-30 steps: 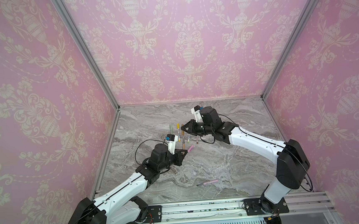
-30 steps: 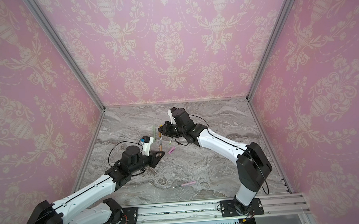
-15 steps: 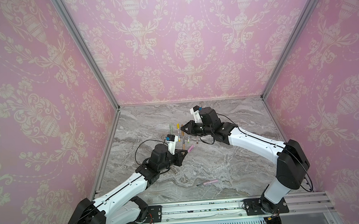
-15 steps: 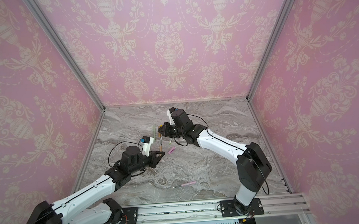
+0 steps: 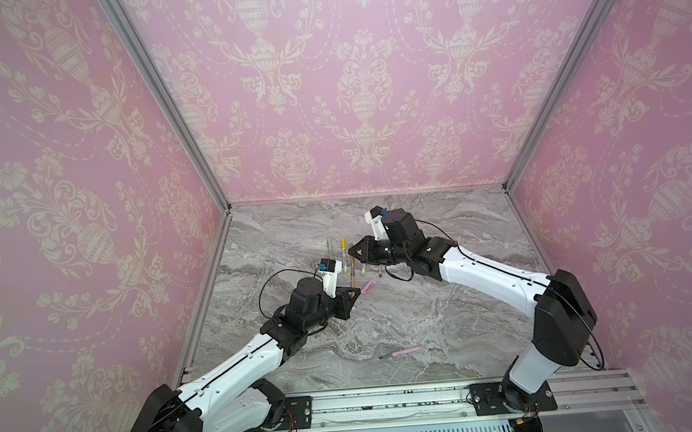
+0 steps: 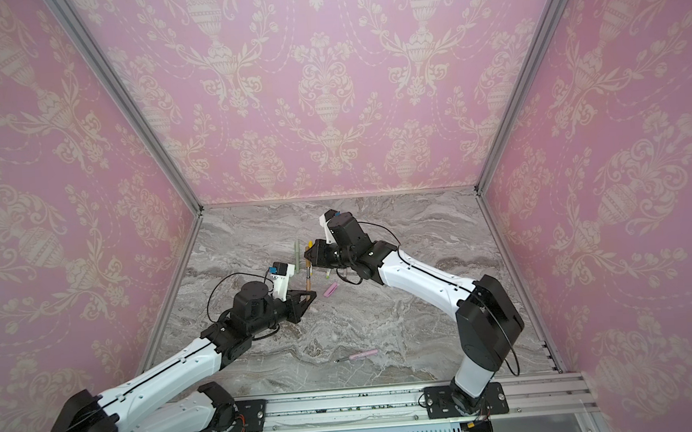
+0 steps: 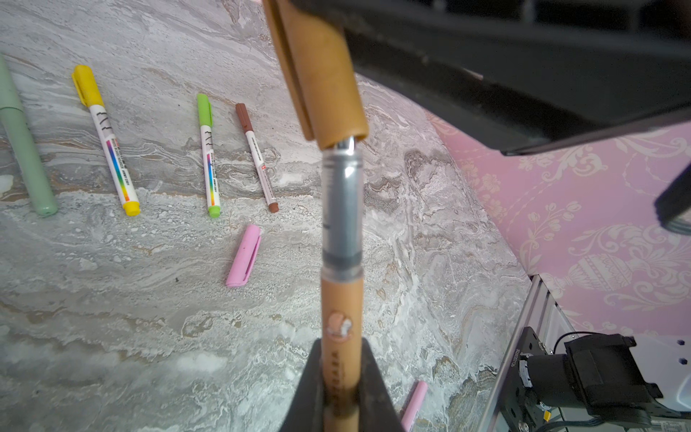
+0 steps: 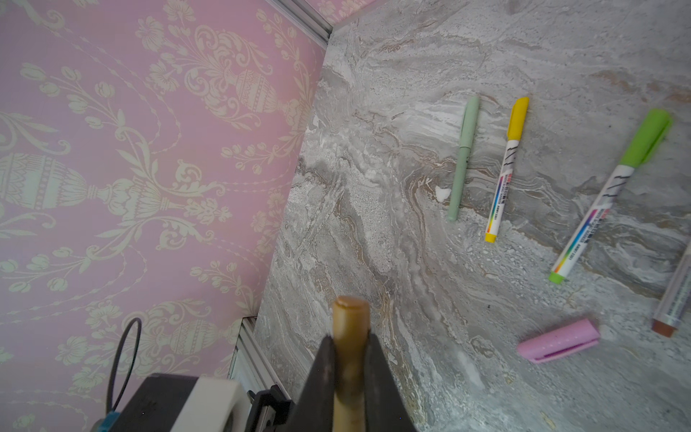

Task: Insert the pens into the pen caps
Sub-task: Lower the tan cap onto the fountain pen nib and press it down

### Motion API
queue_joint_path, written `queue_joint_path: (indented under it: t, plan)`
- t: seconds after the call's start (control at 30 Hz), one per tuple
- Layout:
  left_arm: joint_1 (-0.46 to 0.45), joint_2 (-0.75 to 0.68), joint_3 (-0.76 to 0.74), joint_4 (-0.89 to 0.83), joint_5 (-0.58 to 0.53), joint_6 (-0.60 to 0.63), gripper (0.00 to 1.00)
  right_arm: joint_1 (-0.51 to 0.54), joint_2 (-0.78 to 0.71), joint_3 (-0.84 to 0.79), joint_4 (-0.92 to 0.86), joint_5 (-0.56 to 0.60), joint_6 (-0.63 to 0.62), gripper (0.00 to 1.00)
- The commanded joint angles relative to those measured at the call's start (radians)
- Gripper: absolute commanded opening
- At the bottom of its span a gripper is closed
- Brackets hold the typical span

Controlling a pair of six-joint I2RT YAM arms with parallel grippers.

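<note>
Capping the tan pen [image 7: 342, 299], mid-air over the table [image 5: 426, 311], left of centre. Clamps the barrel in the left gripper [image 7: 342, 359], jaws tight on either side, tip end toward the cap. Pinches the tan cap [image 7: 325, 74] in the right gripper [image 8: 349, 344], likewise closed hard on it, open mouth facing the pen. Meets tip to mouth in the left wrist view: only the metal point inside the rim, the whole grey grip section bare.

Calls next, by this reading, for a straight push along the shared line until the cap seats against the tan barrel. Needs both grips firm and both pieces kept in line. Risks, with any tilt, jamming the rim on the grey section or slipping the barrel between the jaws.

Counting pens: six.
- Four lying capped in a row left of centre, toward the far half: sage green pen [image 7: 22, 149], yellow-capped pen [image 7: 108, 142], lime-capped pen [image 7: 207, 157], brown-capped pen [image 7: 258, 157].
- One tan, in the grip.
- One pink pen [image 5: 399, 352], uncapped, alone near the front edge, well apart from the row.

Counting caps: six too.
- Four already on pens.
- One tan, in the right gripper.
- One pink cap [image 7: 243, 256], loose on the table just near of the row's right end.
</note>
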Motion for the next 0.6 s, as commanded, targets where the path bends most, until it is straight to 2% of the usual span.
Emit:
queue_joint_path:
  t: [0.0,0.57]
  plan:
    - [-0.002,-0.016,0.019,0.027,-0.041,0.008,0.0,0.028,-0.037,-0.032,-0.028,0.0,-0.027,0.0]
    - [-0.003,0.035,0.135,0.107,-0.04,0.011,0.0,0.105,-0.084,-0.236,0.009,0.036,-0.034,0.0]
